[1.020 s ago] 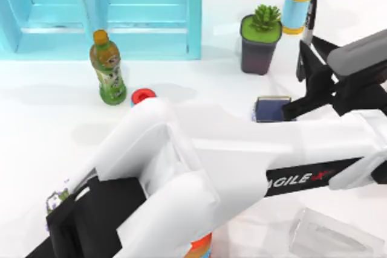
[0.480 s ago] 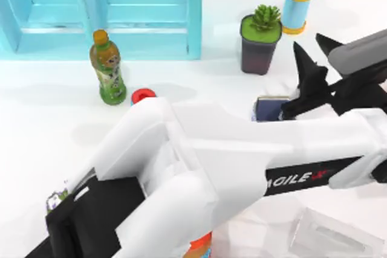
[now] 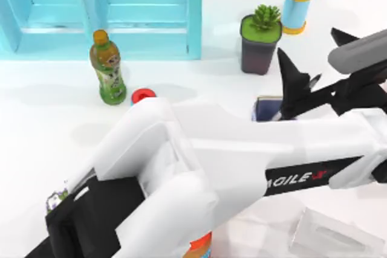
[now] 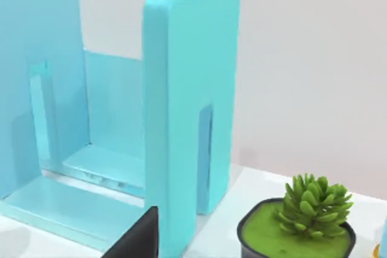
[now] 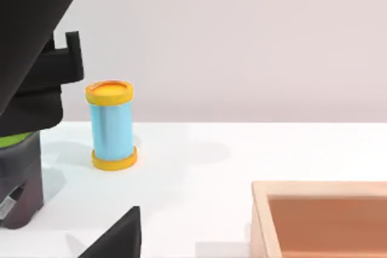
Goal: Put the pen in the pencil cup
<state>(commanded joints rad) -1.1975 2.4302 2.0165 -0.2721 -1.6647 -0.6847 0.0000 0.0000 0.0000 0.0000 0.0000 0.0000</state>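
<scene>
while the left arm stretches across the middle of the table from the near left toward the right, its gripper (image 3: 314, 58) hangs over the right part of the table with its two dark fingers spread wide and nothing between them. just below and to the near side of that gripper, the pencil cup (image 3: 270, 108) stands on the table (image 3: 54, 119), its near edge hidden by the white arm. the pen cannot be made out anywhere. farther back stands a dark pot with a green succulent (image 3: 261, 35), and a light-blue cylinder with yellow ends (image 3: 298, 4) is at the far right. a blue rack (image 3: 103, 10) fills the far left, with a green bottle (image 3: 107, 67) and a red cap (image 3: 143, 96) in front of it. whether the right gripper is spread or closed cannot be told.
</scene>
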